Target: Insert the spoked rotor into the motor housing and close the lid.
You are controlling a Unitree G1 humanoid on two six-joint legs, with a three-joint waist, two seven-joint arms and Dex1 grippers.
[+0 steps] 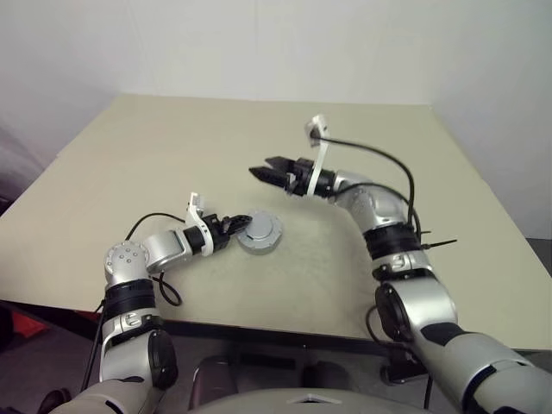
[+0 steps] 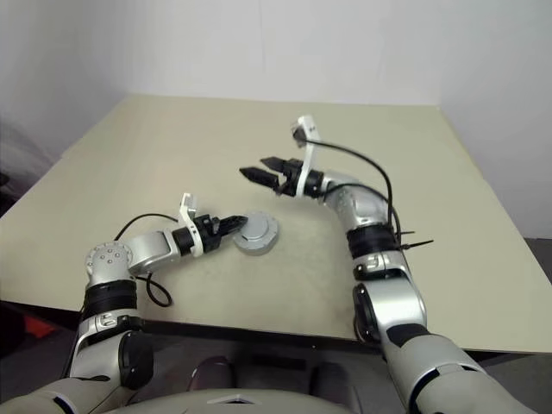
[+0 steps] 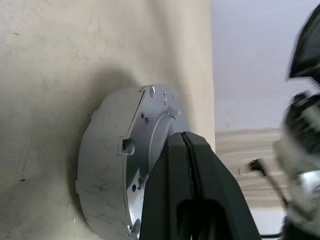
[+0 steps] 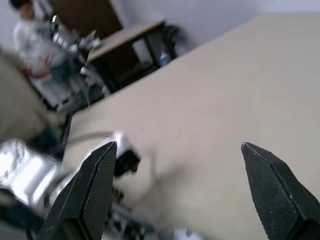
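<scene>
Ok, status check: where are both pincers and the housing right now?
Left pincer shut, tips against the motor housing on the table. Right pincer open, empty, raised above the table beyond the housing. Housing looks lidded. Nothing in the way.

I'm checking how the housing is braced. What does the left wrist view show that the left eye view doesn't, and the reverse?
The left wrist view shows up close the shut black fingers of the left claw against the motor housing, and the small holes in its grey face. The left eye view shows the right claw open and raised above the table, holding nothing. Both show the housing resting on the table.
</scene>
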